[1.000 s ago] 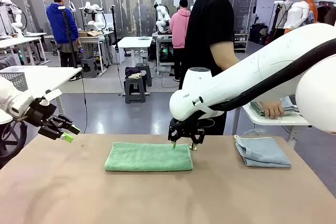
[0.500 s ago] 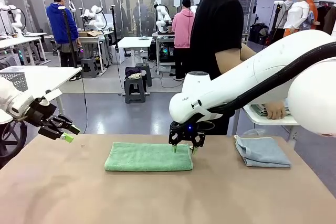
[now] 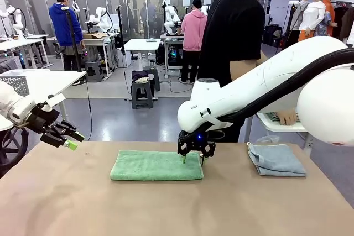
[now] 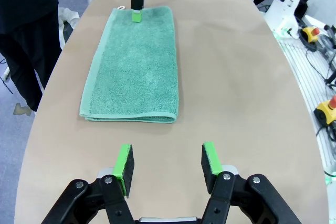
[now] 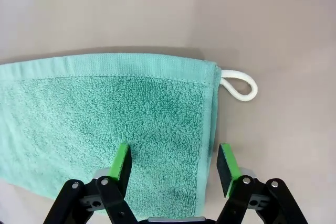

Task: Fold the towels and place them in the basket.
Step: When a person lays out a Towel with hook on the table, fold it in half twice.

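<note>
Green towel (image 3: pixel 156 165): I see it folded flat, mid-table.
Blue-grey towel (image 3: pixel 275 160): folded, far right of the table.
Right gripper (image 3: pixel 191 159): fingers apart, straddling the green towel's right end.
Left gripper (image 3: pixel 71 141): fingers apart, holding nothing, above the table's left edge.

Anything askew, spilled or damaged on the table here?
Nothing stands out. The green towel lies flat and evenly folded, its white hanging loop sticking out at one corner; the blue-grey towel sits folded near the table's far right edge.
</note>
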